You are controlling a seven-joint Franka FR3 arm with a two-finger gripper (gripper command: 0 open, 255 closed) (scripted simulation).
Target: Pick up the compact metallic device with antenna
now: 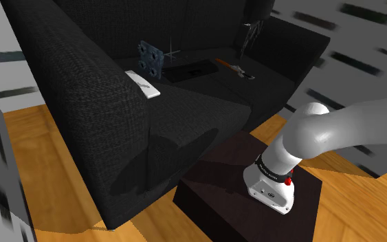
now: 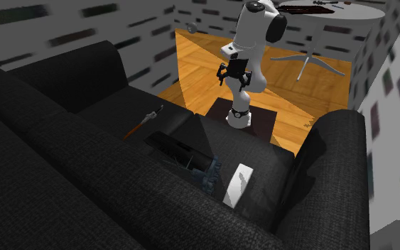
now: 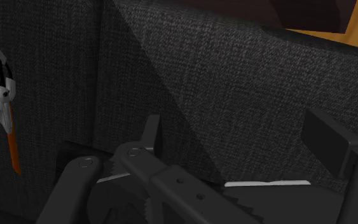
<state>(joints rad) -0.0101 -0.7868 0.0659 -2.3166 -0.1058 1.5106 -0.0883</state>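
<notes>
Nothing is picked up yet, from where I stand. The end effector [image 2: 235, 79] hangs in the air on the stand's side of the sofa [image 1: 82, 103], its 2 fingers apart with nothing between them, well apart from the device [image 1: 150, 60]. That blue-grey device with its thin antenna stands at the back of the seat, just beside a white slab [image 1: 142, 84] and a dark flat object [image 1: 188, 69]. Reach, grasp and lift all remain, I'd judge. I see no plain container, and I cannot tell whether the dark object holds anything.

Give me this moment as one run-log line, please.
phase: pre-grasp | gripper: open, empty, aloft | target: blue-grey device with antenna, on sofa seat, untouched | neighbour: white slab beside it
</notes>
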